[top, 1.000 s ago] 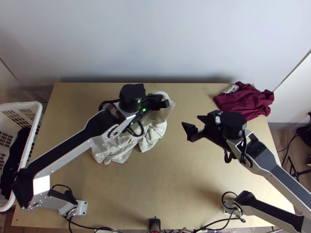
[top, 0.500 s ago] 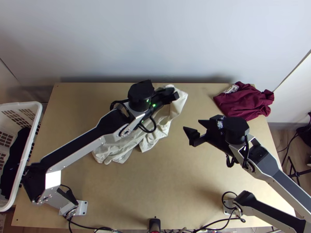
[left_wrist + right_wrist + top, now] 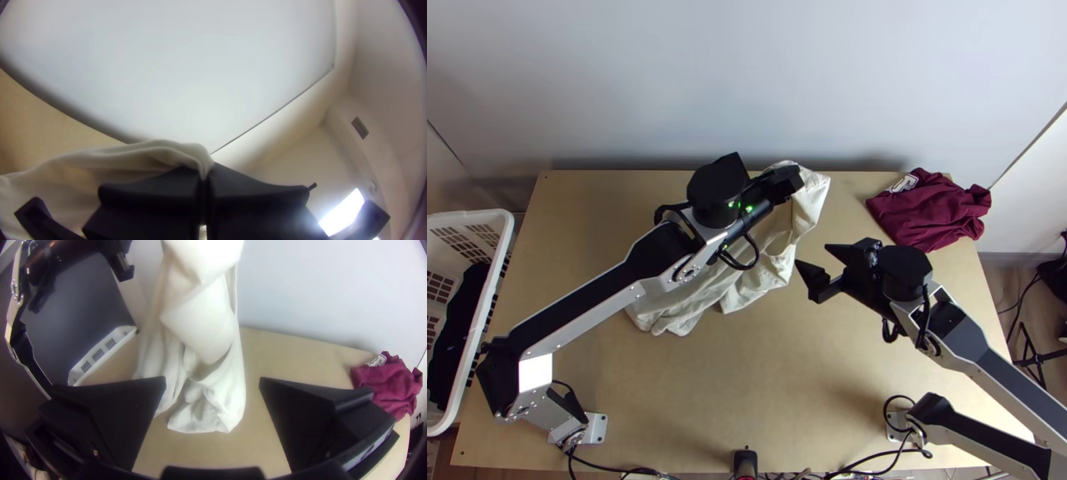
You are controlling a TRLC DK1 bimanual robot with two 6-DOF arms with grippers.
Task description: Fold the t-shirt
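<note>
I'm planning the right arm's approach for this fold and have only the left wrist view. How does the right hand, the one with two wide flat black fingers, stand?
Observer: The right hand is open, its two fingers well apart.

Operator: Good. From here I see the cream-white cloth pinched in the left hand. Is its lower part hanging clear?

Observer: No, the lower part lies bunched on the light wooden table.
</note>
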